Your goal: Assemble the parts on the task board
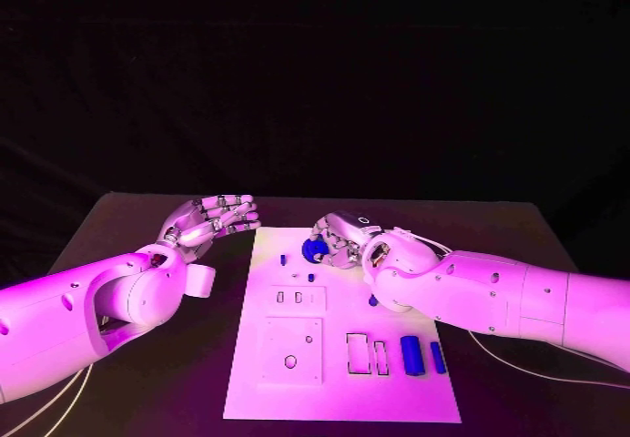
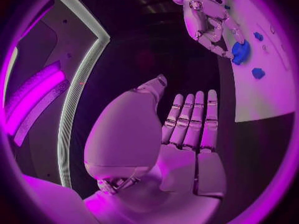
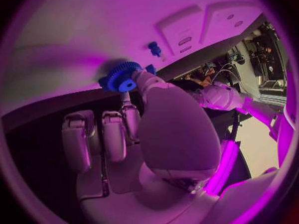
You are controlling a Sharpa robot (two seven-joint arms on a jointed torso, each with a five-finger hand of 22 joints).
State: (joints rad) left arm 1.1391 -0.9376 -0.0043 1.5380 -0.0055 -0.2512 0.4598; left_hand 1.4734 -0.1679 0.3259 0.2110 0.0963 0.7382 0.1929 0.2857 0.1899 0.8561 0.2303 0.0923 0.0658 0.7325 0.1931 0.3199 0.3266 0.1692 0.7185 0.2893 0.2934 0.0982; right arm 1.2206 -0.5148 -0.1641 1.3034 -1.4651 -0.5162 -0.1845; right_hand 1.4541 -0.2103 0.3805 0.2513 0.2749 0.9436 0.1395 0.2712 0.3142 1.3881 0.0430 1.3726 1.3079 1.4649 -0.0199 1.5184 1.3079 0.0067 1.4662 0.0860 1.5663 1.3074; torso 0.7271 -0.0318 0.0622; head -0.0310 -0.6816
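In the head view the left hand point(image 1: 214, 218) is raised beside the far left corner of the task board point(image 1: 339, 391), palm up, its fingers straight and close together, holding nothing. The left wrist view shows this more clearly: the fingers point(image 2: 193, 119) lie side by side and empty, apart from the board point(image 2: 264, 94).

To the right, the right hand point(image 1: 344, 238) is over the far part of the board. Its fingers hide part of a blue gear point(image 1: 314, 248), which sits at about 9 o'clock from the hand. The right wrist view shows what the head view does not: the gear point(image 3: 121, 76) has teeth and a centre hole, and a fingertip point(image 3: 142, 78) touches its rim. Whether the hand really grips it I cannot tell.

Near the board's front right, two blue cylinders point(image 1: 412, 354) lie side by side, next to two rectangular slots point(image 1: 359, 353).
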